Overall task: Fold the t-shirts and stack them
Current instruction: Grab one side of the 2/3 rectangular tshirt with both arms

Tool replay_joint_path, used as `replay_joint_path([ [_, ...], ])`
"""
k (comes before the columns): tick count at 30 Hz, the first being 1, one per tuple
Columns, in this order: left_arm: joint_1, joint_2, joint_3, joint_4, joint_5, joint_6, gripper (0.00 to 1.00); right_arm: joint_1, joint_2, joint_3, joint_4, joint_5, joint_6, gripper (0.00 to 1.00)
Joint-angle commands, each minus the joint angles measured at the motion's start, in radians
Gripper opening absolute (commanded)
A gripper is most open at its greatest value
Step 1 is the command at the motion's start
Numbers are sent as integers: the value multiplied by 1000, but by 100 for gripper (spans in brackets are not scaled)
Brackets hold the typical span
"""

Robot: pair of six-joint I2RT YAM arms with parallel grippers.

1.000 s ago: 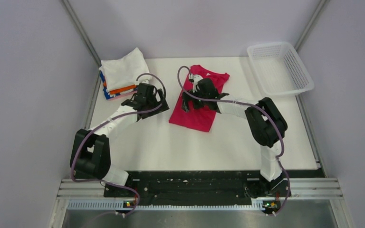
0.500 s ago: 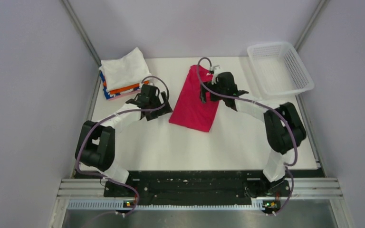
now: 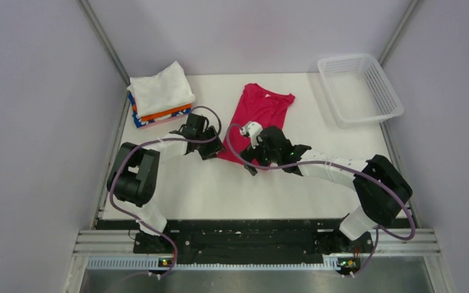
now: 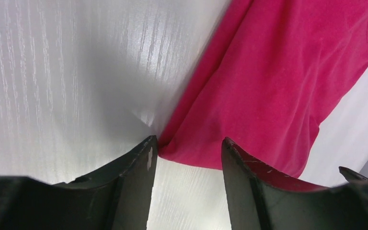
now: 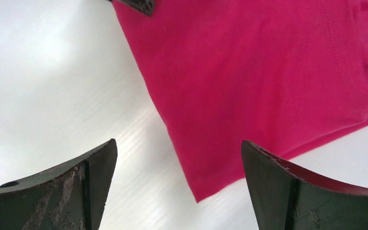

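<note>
The left arm (image 3: 135, 177) and right arm (image 3: 375, 189) pair black joint housings with white tubes, mauve cables (image 3: 228, 140) looping alongside. The left pincer (image 4: 189, 153) and right pincer (image 5: 179, 163) have black, curved, scuffed fingers (image 5: 91, 191).

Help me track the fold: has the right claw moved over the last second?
Yes. The right claw has drawn away from the white mesh basket, toward the table's near side, ending over the crimson t-shirt's near hem.

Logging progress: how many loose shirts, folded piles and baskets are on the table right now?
Loose pink shirt: 1
Pile of folded shirts: 1
Basket: 1
Total: 3
</note>
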Motion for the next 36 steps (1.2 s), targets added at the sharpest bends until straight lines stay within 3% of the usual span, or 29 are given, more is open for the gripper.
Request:
replay_joint_path([
  [1, 4, 35, -29, 43, 17, -69, 54, 35, 4, -6, -67, 112, -195, 98],
  [6, 5, 42, -33, 48, 28, -93, 38, 90, 69, 13, -111, 212, -279, 95],
  [10, 4, 38, -27, 22, -8, -92, 0, 112, 128, 38, -144, 252, -312, 88],
  [12, 5, 40, -14, 2, -29, -88, 0, 119, 153, 51, -153, 271, -318, 82],
  [17, 4, 35, 7, -19, -34, -82, 0, 131, 186, 62, -161, 324, -319, 51],
  [27, 4, -23, -5, -21, -60, -78, 0, 139, 187, 40, -172, 347, -318, 34],
  [31, 4, -30, -16, -6, -57, -74, 0, 138, 187, 39, -154, 277, -341, 20],
  [35, 4, -52, -20, -20, -68, -62, 0, 137, 169, 36, -130, 176, -358, 0],
  [36, 4, -63, -22, -28, -75, -59, 0, 138, 161, 34, -125, 153, -360, 0],
])
